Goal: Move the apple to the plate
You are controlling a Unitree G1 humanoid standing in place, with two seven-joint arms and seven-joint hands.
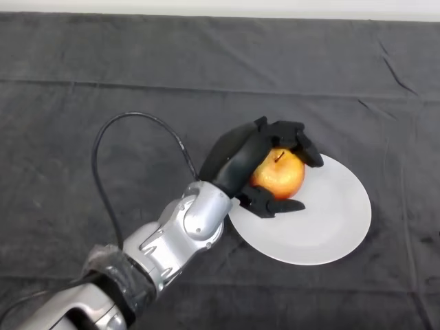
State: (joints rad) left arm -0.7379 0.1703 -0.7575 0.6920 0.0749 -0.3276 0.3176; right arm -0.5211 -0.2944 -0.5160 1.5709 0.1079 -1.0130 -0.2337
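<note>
We see the white plate (323, 227) lying on the dark-clothed surface (103, 82), with the apple (280, 174) over its left part. The apple is orange-red with a yellowish patch, stem up. Our left hand (240, 161) has its fingers curled round the apple.

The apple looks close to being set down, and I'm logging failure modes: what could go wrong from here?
1. The apple sits over the left edge of the plate, not its middle. Released here, it might roll off onto the dark cloth.
2. The left hand has its fingers and thumb curled round the apple. Opening unevenly could nudge it sideways.
3. The hand hangs over the plate's rim, so pulling back low may bump and shift the plate.
</note>
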